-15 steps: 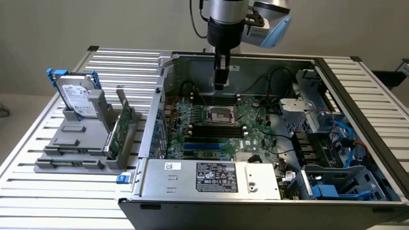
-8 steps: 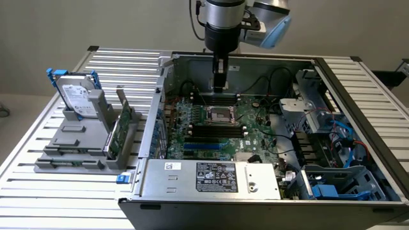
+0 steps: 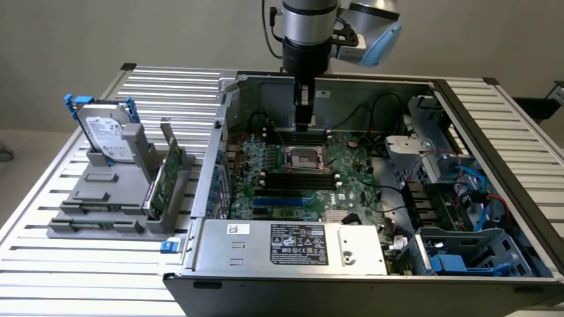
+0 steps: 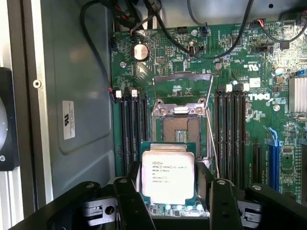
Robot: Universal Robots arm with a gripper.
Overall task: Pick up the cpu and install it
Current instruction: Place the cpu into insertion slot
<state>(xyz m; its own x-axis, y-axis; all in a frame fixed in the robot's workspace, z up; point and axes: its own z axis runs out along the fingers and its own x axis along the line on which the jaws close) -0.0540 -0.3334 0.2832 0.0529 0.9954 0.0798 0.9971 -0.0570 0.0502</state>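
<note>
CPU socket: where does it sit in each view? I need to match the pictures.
Exterior view: the CPU socket sits mid-motherboard, just under the pincer.
Wrist view: it lies open, just beyond the cpu gripped in the pincer.
Shared landmark: the black memory slots beside it.

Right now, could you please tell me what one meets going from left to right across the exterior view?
Hard drive, green circuit card, processor socket, blue cables.

Plain grey wall (image 3: 132, 33), white slatted metal table (image 3: 79, 277), pale floor (image 3: 26, 142), even light
</note>
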